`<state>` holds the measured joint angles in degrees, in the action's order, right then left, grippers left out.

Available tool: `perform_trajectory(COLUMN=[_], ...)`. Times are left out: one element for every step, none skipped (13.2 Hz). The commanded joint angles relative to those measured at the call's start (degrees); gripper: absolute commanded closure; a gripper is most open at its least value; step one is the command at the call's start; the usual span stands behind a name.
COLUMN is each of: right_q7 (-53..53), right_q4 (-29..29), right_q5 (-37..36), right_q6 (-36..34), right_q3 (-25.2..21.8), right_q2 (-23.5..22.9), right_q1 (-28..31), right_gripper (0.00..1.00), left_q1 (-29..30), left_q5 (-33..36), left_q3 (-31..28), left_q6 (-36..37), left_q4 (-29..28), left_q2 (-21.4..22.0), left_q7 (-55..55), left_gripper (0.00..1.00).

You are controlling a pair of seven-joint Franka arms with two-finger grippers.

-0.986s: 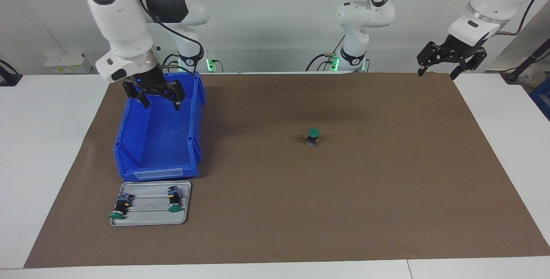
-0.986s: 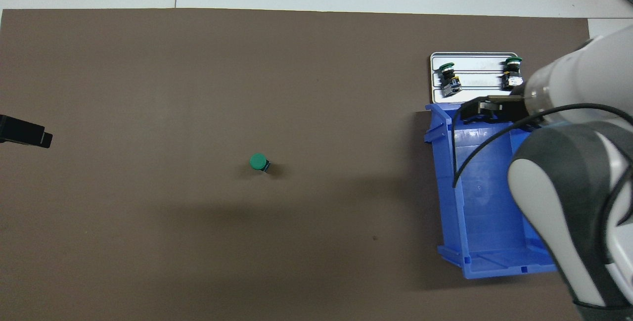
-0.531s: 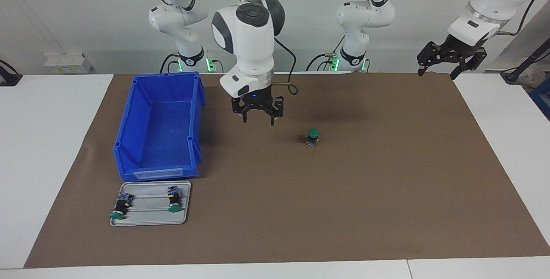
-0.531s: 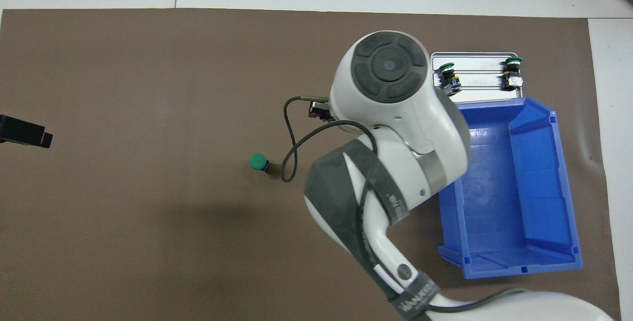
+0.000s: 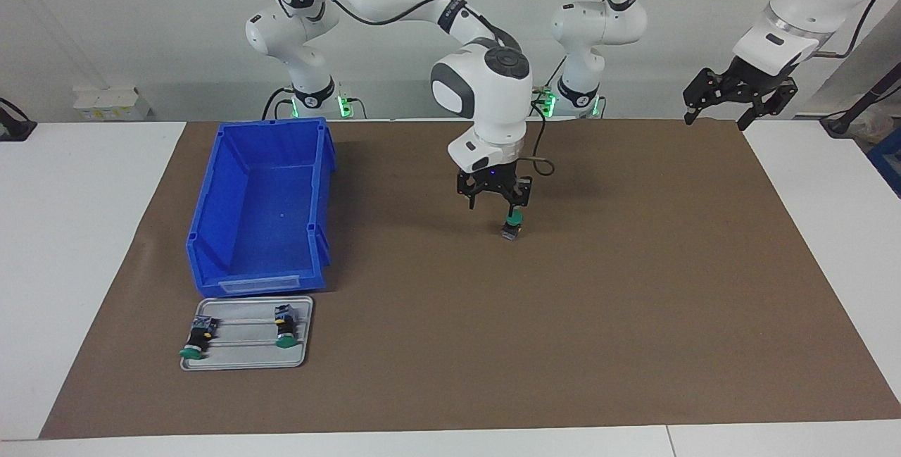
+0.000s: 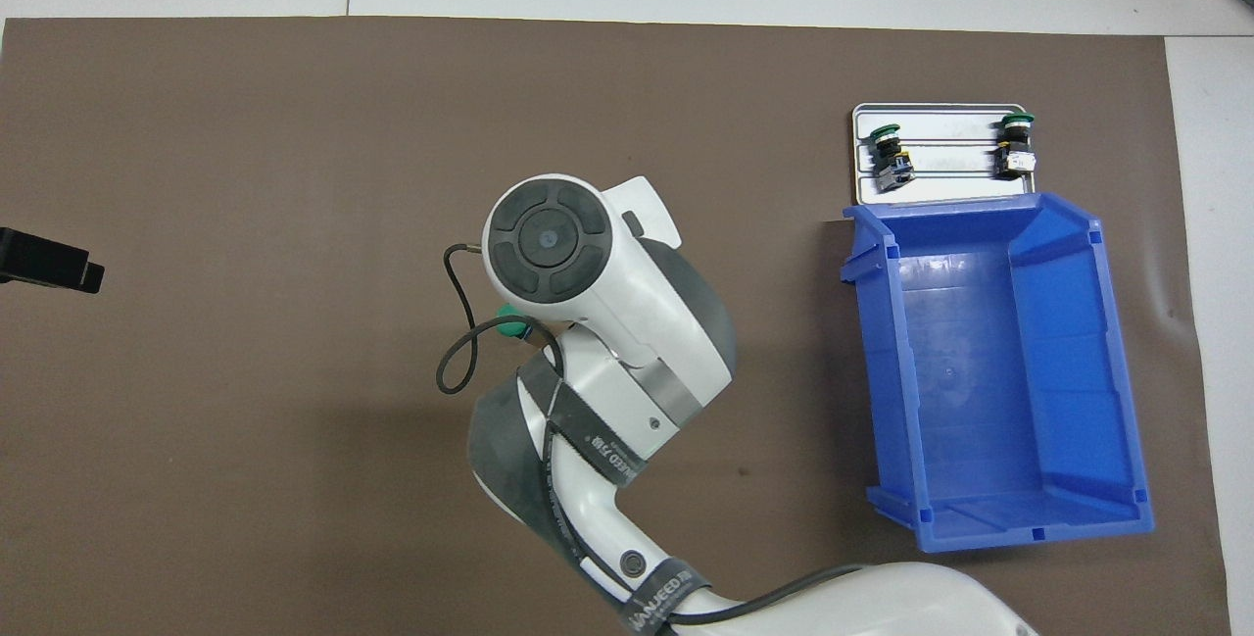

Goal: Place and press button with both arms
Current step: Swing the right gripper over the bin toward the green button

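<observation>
The button [image 5: 513, 224] stands upright on the brown mat near the table's middle, green cap up. My right gripper [image 5: 491, 208] hangs low over it, open, with one fingertip right at the green cap; whether it touches I cannot tell. In the overhead view the right arm's wrist covers that gripper, but much of the button's green cap shows. My left gripper [image 5: 714, 119] waits open, raised over the mat's corner at the left arm's end, and it holds nothing.
A blue bin [image 5: 257, 124] stands toward the right arm's end of the table. Farther from the robots, beside it, lies a grey tray [image 5: 246, 365] with two more buttons [image 5: 197, 339] [image 5: 284, 327] on their sides.
The right arm has swung from over the blue bin across the mat and come down over the standing button. The left arm has not moved.
</observation>
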<state>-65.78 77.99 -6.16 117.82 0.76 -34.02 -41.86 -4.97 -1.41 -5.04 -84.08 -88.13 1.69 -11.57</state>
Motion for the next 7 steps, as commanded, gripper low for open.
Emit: perform_trajectory(right_q7=[-4.17, -4.88, -4.89, -4.89, -4.89, -4.80, -4.89], right_q4=[-4.16, -4.43, -4.60, -4.60, -4.60, -4.60, -4.95], right_q5=[-1.22, -1.31, -1.22, -1.22, -1.31, -1.31, -1.48], right_q6=[2.66, 3.72, 3.99, 4.51, 5.56, 7.14, 7.68], right_q3=[-0.23, -0.14, -0.14, -0.14, -0.05, -0.05, -0.23], right_q2=[-4.29, -4.73, -4.82, -4.82, -4.91, -5.17, -5.96], right_q1=[-0.15, -0.58, -0.59, -0.67, -0.68, -0.68, -0.94], right_gripper=[0.16, 0.16, 0.16, 0.16, 0.17, 0.17, 0.17], left_q1=[0.67, 0.67, 0.67, 0.67, 0.67, 0.67, 0.67], left_q5=[-0.53, -0.53, -0.53, -0.53, -0.53, -0.53, -0.53], left_q3=[0.38, 0.38, 0.38, 0.38, 0.38, 0.38, 0.38], left_q6=[0.15, 0.06, 0.15, 0.15, 0.15, 0.15, 0.15], left_q4=[-1.78, -1.78, -1.78, -1.78, -1.78, -1.78, -1.78], left_q2=[1.65, 1.74, 1.65, 1.74, 1.65, 1.74, 1.65], left_q7=[-0.12, -0.12, -0.12, -0.12, -0.12, -0.12, -0.12], left_gripper=[0.00, 0.00, 0.00, 0.00, 0.00, 0.00, 0.00])
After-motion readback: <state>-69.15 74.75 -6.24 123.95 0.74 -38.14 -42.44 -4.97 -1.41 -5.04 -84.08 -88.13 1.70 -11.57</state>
